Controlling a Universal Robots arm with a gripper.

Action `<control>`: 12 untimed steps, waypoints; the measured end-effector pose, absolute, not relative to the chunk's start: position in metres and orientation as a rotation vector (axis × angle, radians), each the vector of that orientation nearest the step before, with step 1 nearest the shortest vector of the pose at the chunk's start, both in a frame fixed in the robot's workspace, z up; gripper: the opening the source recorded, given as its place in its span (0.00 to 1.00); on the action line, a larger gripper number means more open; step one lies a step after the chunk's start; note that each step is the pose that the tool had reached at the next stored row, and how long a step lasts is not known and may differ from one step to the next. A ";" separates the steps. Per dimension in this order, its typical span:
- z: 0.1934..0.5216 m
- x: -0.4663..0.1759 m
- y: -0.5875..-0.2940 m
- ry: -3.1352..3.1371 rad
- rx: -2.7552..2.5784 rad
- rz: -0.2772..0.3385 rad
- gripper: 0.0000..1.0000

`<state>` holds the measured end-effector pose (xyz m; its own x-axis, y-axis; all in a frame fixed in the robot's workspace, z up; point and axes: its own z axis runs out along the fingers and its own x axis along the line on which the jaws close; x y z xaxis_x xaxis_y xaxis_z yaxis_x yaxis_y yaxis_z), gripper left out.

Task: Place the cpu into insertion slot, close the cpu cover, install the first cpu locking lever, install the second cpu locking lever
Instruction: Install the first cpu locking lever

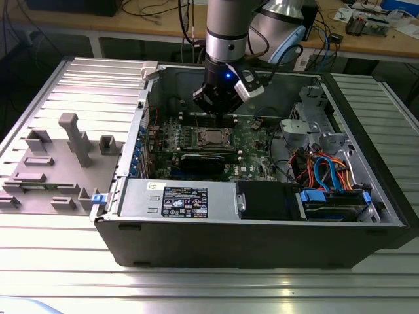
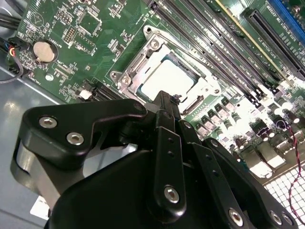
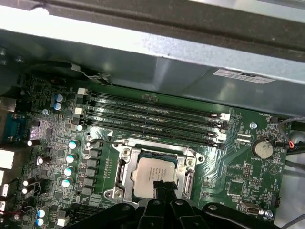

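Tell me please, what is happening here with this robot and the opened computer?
A robot arm is working inside an open computer case lying on its side. Its gripper hangs just above the processor socket on the green motherboard. The cpu already sits in the socket, and the cpu cover lies closed around it. The gripper holds nothing; its fingers look closed together.

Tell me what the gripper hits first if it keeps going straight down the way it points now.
Most likely the cpu lying in its socket, framed by the cpu cover. The gripper hangs above that spot, its tip over the chip's edge in both wrist views. Depth is unclear, so it might catch the cover's rim first.
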<state>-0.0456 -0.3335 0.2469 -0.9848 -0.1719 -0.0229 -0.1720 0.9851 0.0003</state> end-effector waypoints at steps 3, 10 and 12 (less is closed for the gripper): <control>0.247 -0.046 -0.334 3.108 -0.264 0.004 0.11; 0.247 -0.046 -0.334 3.118 -0.081 0.001 0.11; 0.247 -0.046 -0.333 3.118 -0.072 0.001 0.11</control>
<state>-0.0455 -0.3335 0.2475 -0.9987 -0.0462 -0.0228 -0.0462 0.9989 0.0001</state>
